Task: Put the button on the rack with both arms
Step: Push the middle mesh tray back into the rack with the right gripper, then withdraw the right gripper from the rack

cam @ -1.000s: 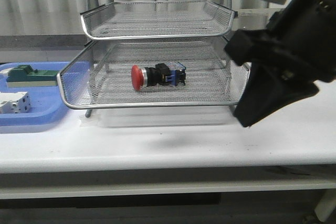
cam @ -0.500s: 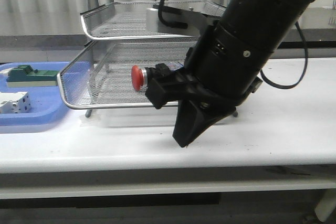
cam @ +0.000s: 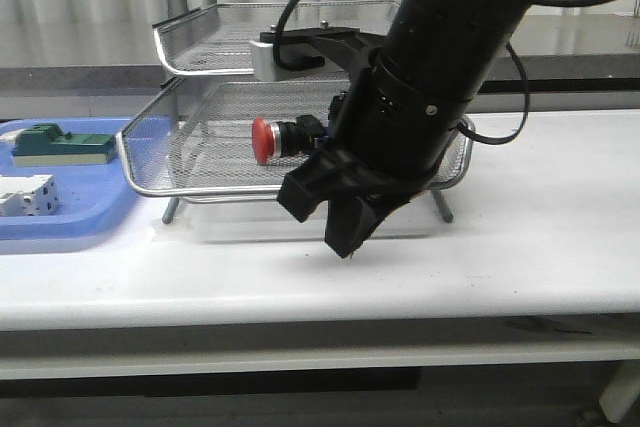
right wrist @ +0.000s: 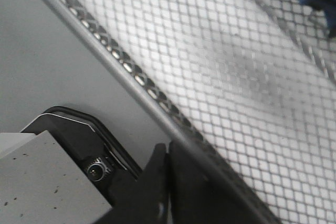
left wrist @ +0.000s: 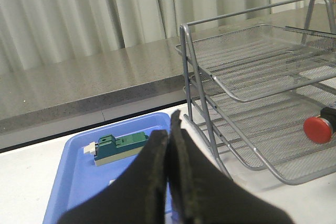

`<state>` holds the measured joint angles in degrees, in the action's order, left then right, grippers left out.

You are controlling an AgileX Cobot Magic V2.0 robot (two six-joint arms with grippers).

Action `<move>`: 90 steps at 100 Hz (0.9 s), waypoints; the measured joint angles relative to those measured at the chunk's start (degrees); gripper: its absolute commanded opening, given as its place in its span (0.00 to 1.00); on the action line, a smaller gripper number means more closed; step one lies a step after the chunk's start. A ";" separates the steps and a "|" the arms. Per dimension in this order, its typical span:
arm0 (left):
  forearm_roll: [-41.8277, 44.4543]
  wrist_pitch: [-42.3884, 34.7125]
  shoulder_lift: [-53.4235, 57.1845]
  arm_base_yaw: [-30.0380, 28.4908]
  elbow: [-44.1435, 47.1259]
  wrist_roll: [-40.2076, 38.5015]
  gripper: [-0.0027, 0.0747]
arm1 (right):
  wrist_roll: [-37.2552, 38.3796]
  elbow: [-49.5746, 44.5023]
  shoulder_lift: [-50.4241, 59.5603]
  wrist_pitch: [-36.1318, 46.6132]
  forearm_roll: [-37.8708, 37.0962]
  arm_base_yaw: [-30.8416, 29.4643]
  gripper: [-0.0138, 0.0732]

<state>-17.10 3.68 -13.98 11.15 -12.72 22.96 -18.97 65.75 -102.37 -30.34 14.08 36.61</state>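
Observation:
The button, with its red head and black body, lies on its side in the lower tier of the wire-mesh rack. It also shows in the left wrist view. My right arm fills the middle of the front view and hides the button's rear. Its gripper is shut and empty. It points down just in front of the rack's front rim. My left gripper is shut and empty. It is held level, well short of the blue tray, and is out of the front view.
A flat blue tray sits left of the rack and holds a green block and a white switch unit. The tray and green block also show in the left wrist view. The table's front edge is close.
My right arm has swung from the far right leftward across the front of the rack, and now covers the button's rear. The button stays in the tier.

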 measured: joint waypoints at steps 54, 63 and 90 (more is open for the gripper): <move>0.00 0.00 0.00 0.00 0.00 0.00 0.01 | 0.00 10.54 -6.72 1.60 -5.31 -7.74 0.09; 0.00 0.00 0.00 0.00 0.00 0.00 0.01 | 0.00 10.93 -6.80 1.60 -5.39 -8.55 0.09; 0.00 0.00 0.00 0.00 0.00 0.00 0.01 | 1.60 11.16 -6.50 -1.71 -5.86 -9.06 0.09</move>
<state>-17.10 3.68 -13.98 11.15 -12.72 22.96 -17.37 76.91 -108.87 -32.05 8.22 27.56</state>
